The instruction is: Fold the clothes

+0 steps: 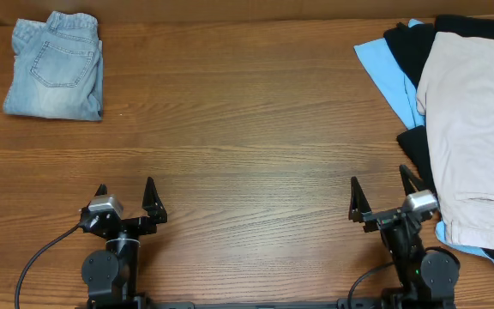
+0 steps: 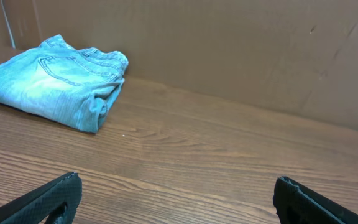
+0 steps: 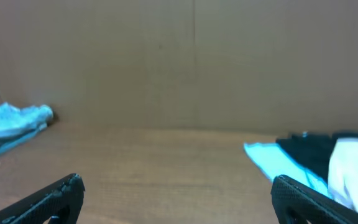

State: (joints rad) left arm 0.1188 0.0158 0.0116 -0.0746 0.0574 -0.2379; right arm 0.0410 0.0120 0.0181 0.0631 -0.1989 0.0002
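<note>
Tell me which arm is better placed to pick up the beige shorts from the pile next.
Right, most likely. The right gripper sits open just beside the beige shorts; the left gripper is across the table.

Black arms (image 1: 125, 233) stand on round bases (image 1: 101, 271). The left tool (image 1: 125, 187) and right tool (image 1: 378, 178) each have pointed black fingers (image 1: 151, 197) and a silver block (image 1: 103, 206); black cables (image 1: 37, 257) leave the grippers.

Beige shorts (image 1: 474, 129) cover most of the black garment (image 1: 408, 47).
</note>
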